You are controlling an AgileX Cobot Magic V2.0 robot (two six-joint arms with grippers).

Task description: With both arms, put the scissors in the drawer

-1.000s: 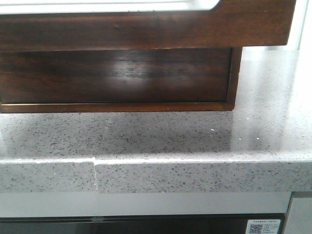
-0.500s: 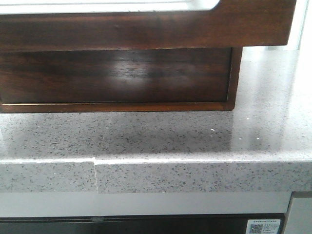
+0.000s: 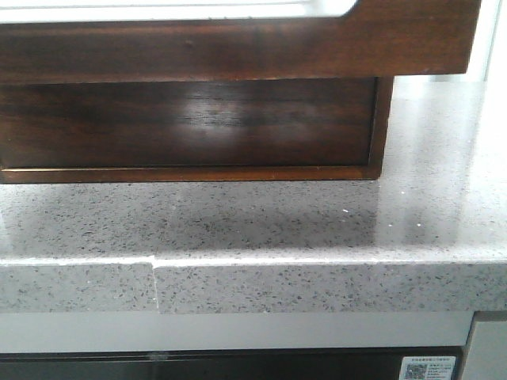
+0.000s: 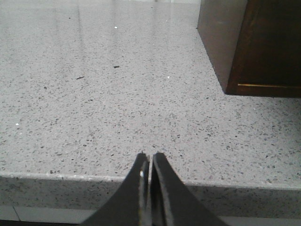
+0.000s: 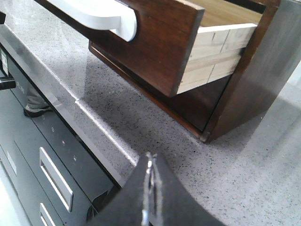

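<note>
Speckled grey stone forms the counter (image 3: 261, 229), which fills most of the front view, its thick front edge showing a thin vertical seam left of the middle. Below that edge, the right wrist view shows dark cabinet fronts (image 5: 51, 165) with long metal handles

On the counter stands a dark-brown glossy wooden cabinet (image 3: 190, 127), its lower panel catching a pale reflection. From its top the drawer (image 3: 238, 47) is pulled out toward the camera and overhangs the counter. Its front is wide, dark brown and shiny, with a long white handle mounted on it; the handle shows at the top of the front view. In the right wrist view the drawer (image 5: 164, 42) is seen from its corner: the side wall is light jointed wood and the floor inside is light wood too. What little of the inside can be seen holds nothing, and the rest is hidden by the front

The scissors appear in none of the three views, so where they lie cannot be told

The left end effector (image 4: 149, 162) hangs over the counter's front edge, near the cabinet's corner, its two black fingers pressed together with only a thin slit between them. The right end effector (image 5: 149, 162) is likewise closed with nothing in it, over the counter edge just beside the open drawer
</note>
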